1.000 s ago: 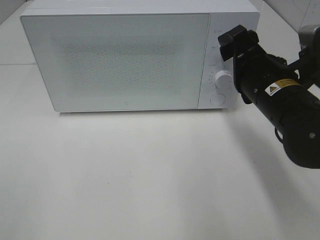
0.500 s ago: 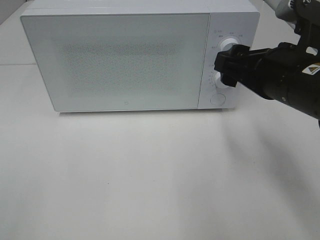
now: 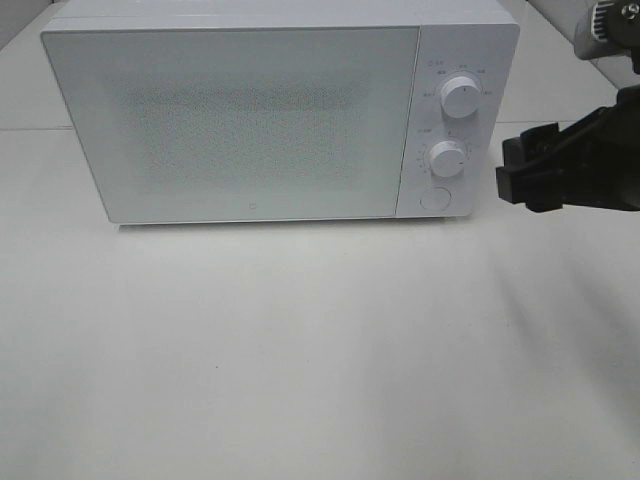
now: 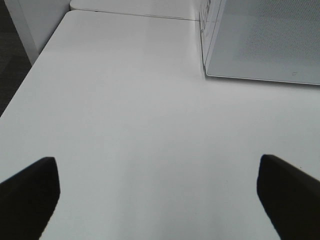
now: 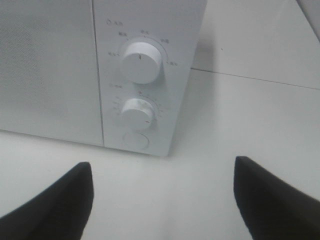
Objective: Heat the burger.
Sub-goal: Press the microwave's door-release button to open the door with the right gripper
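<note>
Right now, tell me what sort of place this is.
Probably a robot test bench staged as a kitchen: a white microwave stands on a plain white table, and the black right gripper hovers beside it.

microwave [image 3: 280, 115] interior hidden behind door [image 3: 200, 150]; dial labels [image 5: 122, 34] unreadable; right arm [image 3: 585, 165] cropped
</note>
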Controlling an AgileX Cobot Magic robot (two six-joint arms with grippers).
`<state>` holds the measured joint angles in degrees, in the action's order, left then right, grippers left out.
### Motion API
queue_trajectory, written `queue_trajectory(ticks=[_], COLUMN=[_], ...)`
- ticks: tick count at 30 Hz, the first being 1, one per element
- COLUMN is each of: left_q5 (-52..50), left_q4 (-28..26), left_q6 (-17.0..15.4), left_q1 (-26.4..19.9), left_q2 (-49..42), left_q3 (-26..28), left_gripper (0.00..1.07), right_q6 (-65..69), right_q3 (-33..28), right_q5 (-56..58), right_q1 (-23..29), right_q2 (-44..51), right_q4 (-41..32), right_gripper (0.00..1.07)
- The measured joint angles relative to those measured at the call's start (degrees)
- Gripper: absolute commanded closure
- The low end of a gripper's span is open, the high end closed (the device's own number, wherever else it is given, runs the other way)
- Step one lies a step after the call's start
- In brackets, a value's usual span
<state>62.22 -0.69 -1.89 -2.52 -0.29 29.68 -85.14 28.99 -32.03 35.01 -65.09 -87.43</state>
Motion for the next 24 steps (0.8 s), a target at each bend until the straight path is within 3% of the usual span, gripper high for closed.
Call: queue_trajectory(ticks=[1,4,11,19,24], left_q5=[0.0,0.0,0.0,0.0,0.0], left_q4=[0.0,0.0,0.0,0.0,0.0], left_q6=[0.0,0.0,0.0,0.0,0.0], left_q1=[0.0,0.0,0.0,0.0,0.0], left_q2=[0.0,0.0,0.0,0.0,0.0], left_q3=[0.0,0.0,0.0,0.0,0.0], left_gripper=[0.07,0.07,0.07,0.07,0.07], right_q6=[-6.4,-12.7,-17.5,-18.1,-8.7], right_q3=[0.0,0.0,0.0,0.0,0.0], right_q5=[-1.3,-1.9,-3.2,-0.9,3.6], right_q1=[0.0,0.0,0.0,0.0,0.0], right_q2=[0.2,0.5,0.6,0.7,0.7], right_q4=[-4.6,-9.3,-12.1,-12.1,-3.1], right_gripper=[0.31,0.31,0.31,0.31,0.31])
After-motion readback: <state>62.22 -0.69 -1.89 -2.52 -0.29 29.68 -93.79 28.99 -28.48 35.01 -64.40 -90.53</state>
